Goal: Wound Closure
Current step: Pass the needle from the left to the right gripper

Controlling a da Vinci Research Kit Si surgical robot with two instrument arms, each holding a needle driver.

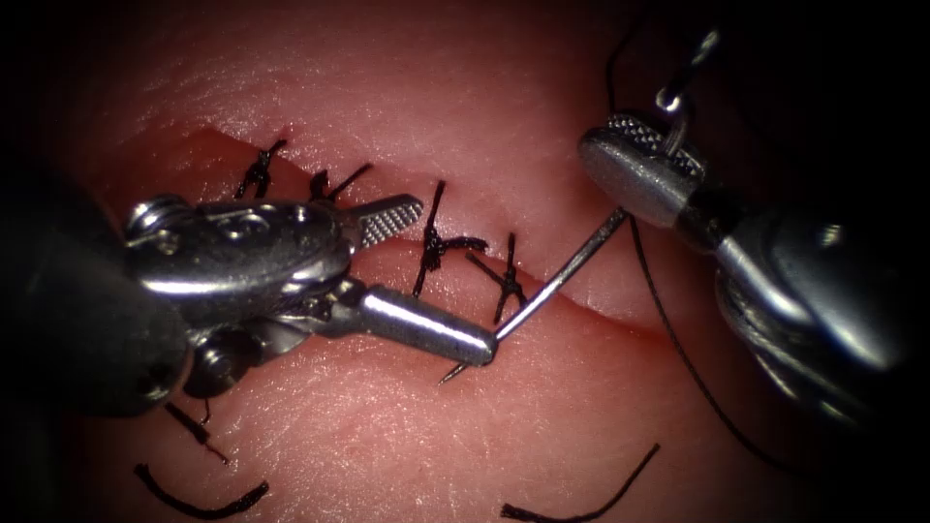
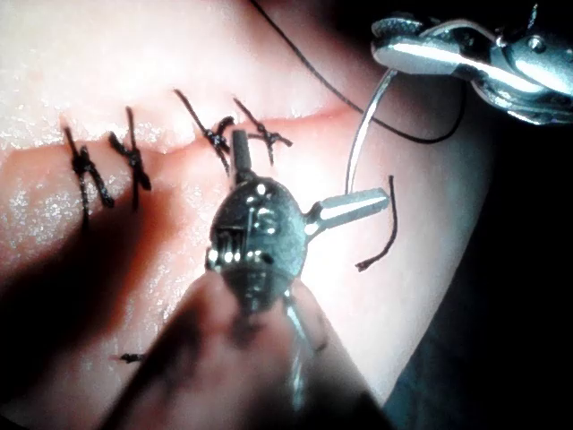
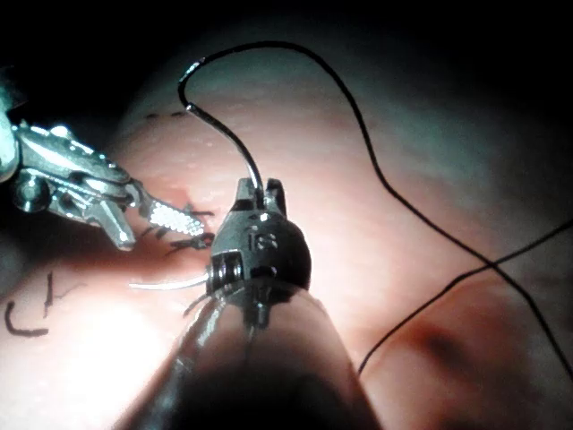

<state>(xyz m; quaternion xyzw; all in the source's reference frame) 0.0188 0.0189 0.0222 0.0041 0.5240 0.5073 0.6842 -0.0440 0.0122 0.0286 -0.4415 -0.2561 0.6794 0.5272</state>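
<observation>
From the endoscope we see the curved steel needle (image 1: 557, 281) lying as a long diagonal, its tail high on the right in the right arm's grey needle driver (image 1: 644, 160), whose jaws are pressed together on it near the thread end. Its sharp tip (image 1: 448, 376) shows just below the left arm's polished steel needle driver (image 1: 455, 276), on the near side of the cut (image 1: 620, 315). That tool's jaws are spread wide, the lower one touching or just over the needle near its tip, so the left tool is the nearer to the point. We cannot tell whether the tip rests on the pink, glistening tissue (image 1: 407, 446) or enters it. Four black knotted stitches (image 1: 436, 247) cross the cut; thin black thread (image 1: 678, 339) trails from the needle's tail, and loose cut ends of thread (image 1: 199, 504) lie on the tissue.

In the left wrist view we see the left tool (image 2: 295, 179) with its jaws standing apart and the needle (image 2: 360, 152) arching up to the right tool (image 2: 421, 49).

In the right wrist view the right tool (image 3: 260, 193) pinches the needle (image 3: 166, 285) crosswise, the thread (image 3: 358, 116) looping away above.
</observation>
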